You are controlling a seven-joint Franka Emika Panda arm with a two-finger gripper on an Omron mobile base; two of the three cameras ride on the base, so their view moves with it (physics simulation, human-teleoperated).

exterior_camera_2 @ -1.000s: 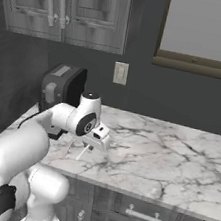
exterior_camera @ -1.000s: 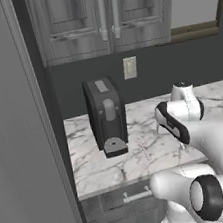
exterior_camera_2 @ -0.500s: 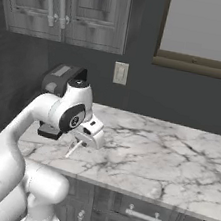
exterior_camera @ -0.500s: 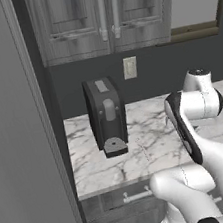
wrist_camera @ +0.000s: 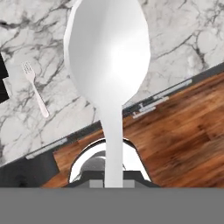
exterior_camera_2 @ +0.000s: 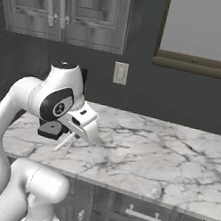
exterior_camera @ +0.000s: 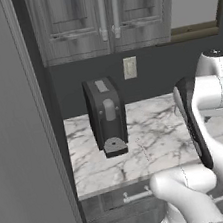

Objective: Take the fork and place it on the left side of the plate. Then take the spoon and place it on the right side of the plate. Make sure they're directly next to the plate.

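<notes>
My gripper (exterior_camera_2: 76,133) is shut on the spoon (exterior_camera_2: 63,142), which hangs down and to the left from the hand, well above the left part of the marble counter (exterior_camera_2: 145,158). In the hand view the spoon (wrist_camera: 108,52) rises large and pale, bowl far from me, its handle clamped at my gripper (wrist_camera: 113,176). The fork (wrist_camera: 36,89) lies flat on the marble to the left of the bowl, tines toward the top of that view. The plate is out of view.
A black coffee machine (exterior_camera: 107,116) stands at the counter's left end near the grey side wall (exterior_camera: 18,147). Upper cabinets (exterior_camera: 104,18) hang above, a wall outlet (exterior_camera_2: 120,73) behind. Beyond the counter's front edge (wrist_camera: 166,92) lies wooden floor (wrist_camera: 183,140).
The arm's upper links have swung up and over. The hand stayed over the left part of the counter, drifting slightly left in the right base view, with the spoon still in it.
</notes>
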